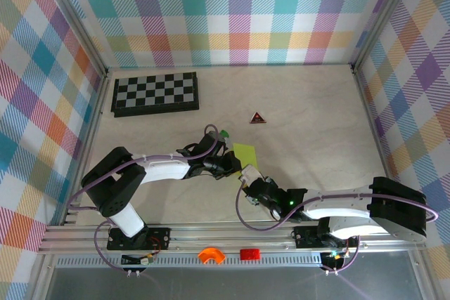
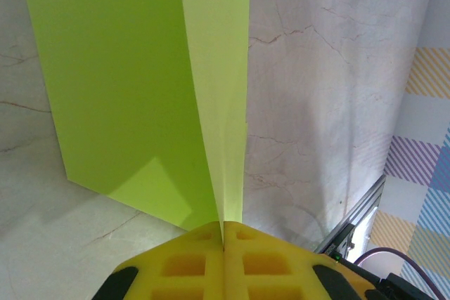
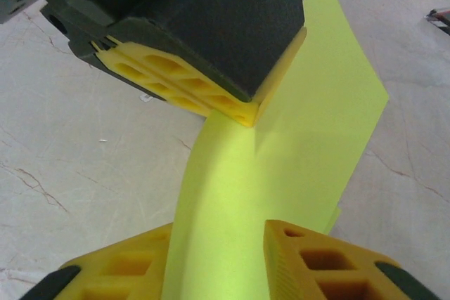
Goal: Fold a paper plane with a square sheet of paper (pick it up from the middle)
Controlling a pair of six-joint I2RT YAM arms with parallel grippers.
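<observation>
Paper (image 2: 126,82) looks far from a plane to me: left jaws clamped on its fold, right jaws apart around it.

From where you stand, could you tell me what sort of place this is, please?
Probably a robot test cell rather than a home: checked walls on an aluminium frame box in a marble-look table, with the left arm and right arm bolted to a near rail.
</observation>
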